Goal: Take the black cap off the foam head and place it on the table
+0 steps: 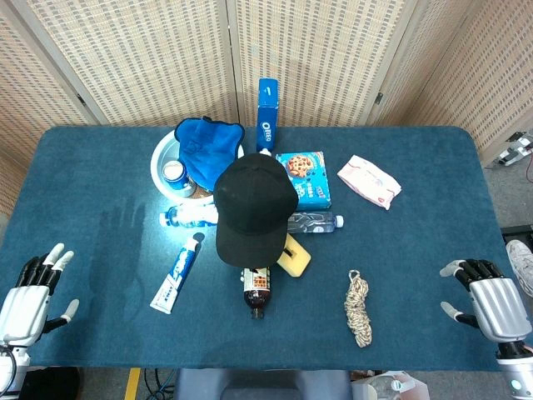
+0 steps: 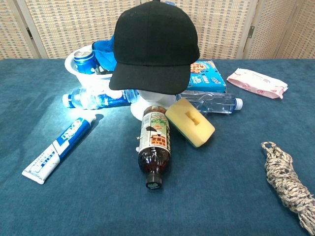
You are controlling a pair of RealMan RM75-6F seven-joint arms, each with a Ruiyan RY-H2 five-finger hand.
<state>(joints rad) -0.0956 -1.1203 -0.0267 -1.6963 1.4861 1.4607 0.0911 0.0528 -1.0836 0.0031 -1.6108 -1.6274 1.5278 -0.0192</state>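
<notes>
L hand point(image 1: 32, 293) fingers apart, left side; R hand point(image 1: 491, 298) fingers apart, empty

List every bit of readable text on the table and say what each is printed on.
"OREO": upright blue box.
Toothpaste tube, brown bottle's label, cookie box, water bottle label, pink packet: printing too small or blurred to read.
Black cap: no text visible.

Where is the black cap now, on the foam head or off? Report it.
On. The black cap covers the foam head, whose white base shows beneath the brim; both hands hover apart at the table's left and right sides.
</notes>
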